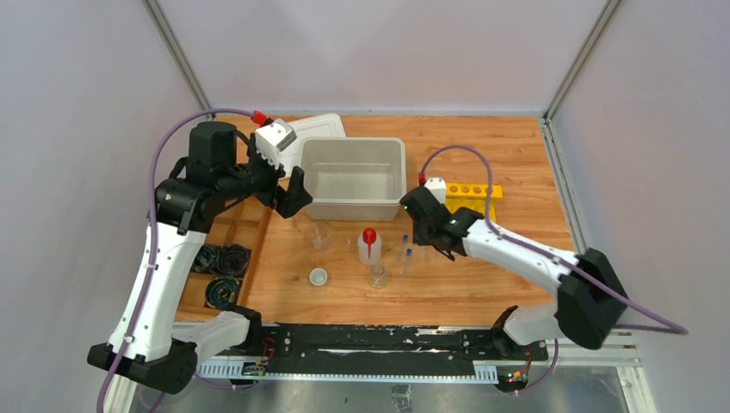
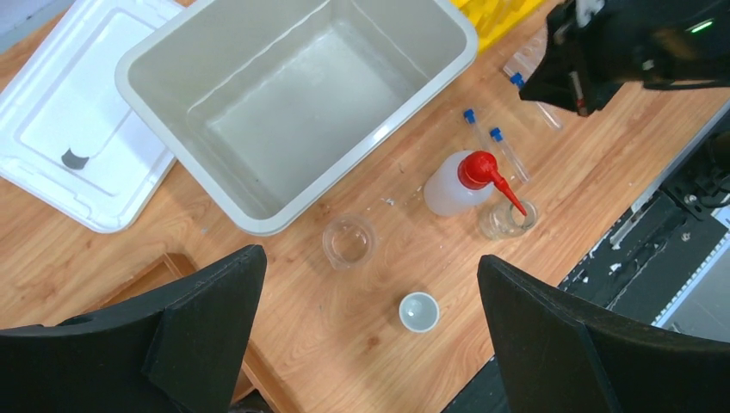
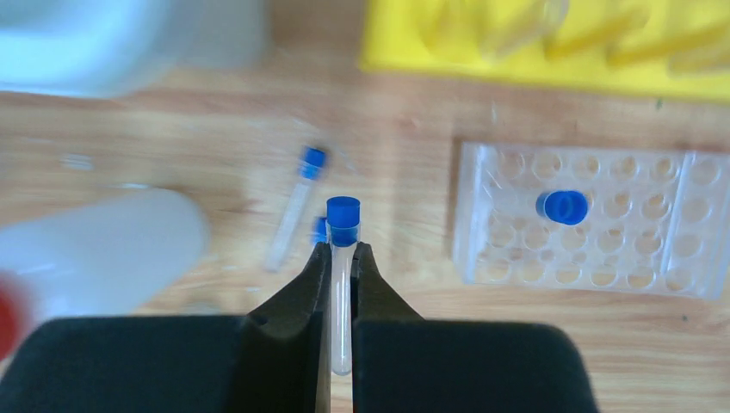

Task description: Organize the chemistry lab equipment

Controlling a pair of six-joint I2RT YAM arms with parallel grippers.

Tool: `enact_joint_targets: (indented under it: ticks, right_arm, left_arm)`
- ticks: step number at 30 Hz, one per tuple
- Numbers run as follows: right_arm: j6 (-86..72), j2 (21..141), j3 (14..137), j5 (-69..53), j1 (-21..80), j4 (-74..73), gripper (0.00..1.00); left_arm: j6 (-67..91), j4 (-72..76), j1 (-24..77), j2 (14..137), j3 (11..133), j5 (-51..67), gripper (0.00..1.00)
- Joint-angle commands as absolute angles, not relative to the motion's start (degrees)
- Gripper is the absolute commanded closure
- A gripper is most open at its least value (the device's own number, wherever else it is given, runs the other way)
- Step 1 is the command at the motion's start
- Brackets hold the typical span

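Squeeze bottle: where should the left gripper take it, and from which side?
The squeeze bottle stands upright, its red nozzle slanting over a small glass vessel. Close on the white body below the cap, probably from the side away from the nozzle.

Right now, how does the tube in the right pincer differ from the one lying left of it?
The held test tube is clamped in the right pincer; the loose test tube lies free on the table. The held one runs along the fingers; the loose one slants. Both are clear, blue-capped.
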State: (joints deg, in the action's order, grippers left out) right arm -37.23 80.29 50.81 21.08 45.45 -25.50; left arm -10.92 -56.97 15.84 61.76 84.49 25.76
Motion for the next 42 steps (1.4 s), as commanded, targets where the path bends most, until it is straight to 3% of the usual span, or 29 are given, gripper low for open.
enact_joint_targets:
  ticks: [1, 7, 18, 35, 42]
  right_arm:
    - [-37.44, 70.10, 58.25, 21.63, 48.45, -28.04, 1.00]
    - [-38.65, 65.53, 64.85, 19.49, 53.11, -19.69, 1.00]
    - [-42.80, 72.74, 71.31, 17.38, 59.19, 1.38, 1.00]
    - [-44.95, 79.21, 75.29, 16.24, 63.91, 11.86, 1.00]
    - [-45.36, 80.28, 75.38, 16.88, 64.32, 13.59, 1.00]
  left_arm:
    - [-11.01, -56.95, 15.73, 60.94, 86.38, 28.65, 0.00]
    - [-10.38, -56.95, 15.73, 61.15, 85.51, 33.99, 0.00]
    - [-7.96, -56.87, 15.73, 61.76, 84.32, 39.11, 0.05]
    - [-5.49, -56.86, 15.73, 67.33, 83.42, 47.14, 0.39]
    - [-5.71, -56.87, 15.73, 67.45, 82.33, 48.85, 0.62]
